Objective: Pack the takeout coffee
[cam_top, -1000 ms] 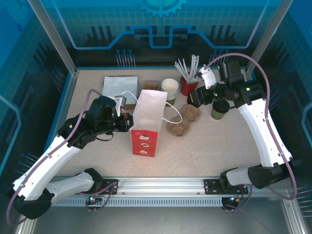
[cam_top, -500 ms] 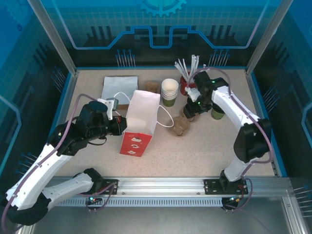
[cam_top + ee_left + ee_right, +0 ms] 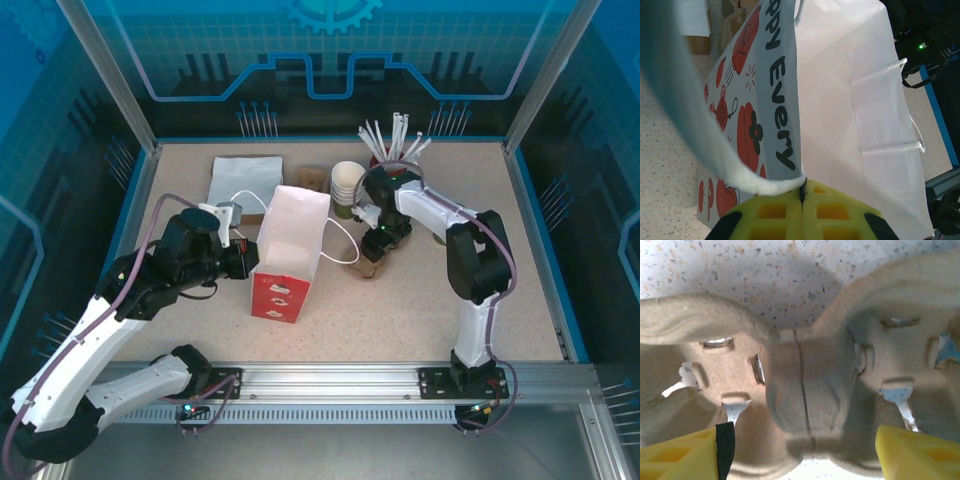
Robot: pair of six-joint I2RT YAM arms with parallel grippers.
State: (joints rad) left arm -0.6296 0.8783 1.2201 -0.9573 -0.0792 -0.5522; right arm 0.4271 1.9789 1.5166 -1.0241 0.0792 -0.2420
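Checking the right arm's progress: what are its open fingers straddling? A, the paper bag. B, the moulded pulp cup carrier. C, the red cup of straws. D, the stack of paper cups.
B: the right wrist view shows the right gripper open astride the centre ridge of the moulded pulp cup carrier.

The takeout coffee (image 3: 441, 237) stood on the speckled tabletop (image 3: 400, 310) toward the far right, nearer the camera than the red cup of straws (image 3: 385, 180) and well apart from the white paper bag (image 3: 295, 235). Little of its olive-green paper wall showed (the right arm (image 3: 440, 212) crossed over it and hid its top, so a lid could not be made out). It appeared upright, with nothing gripping it.
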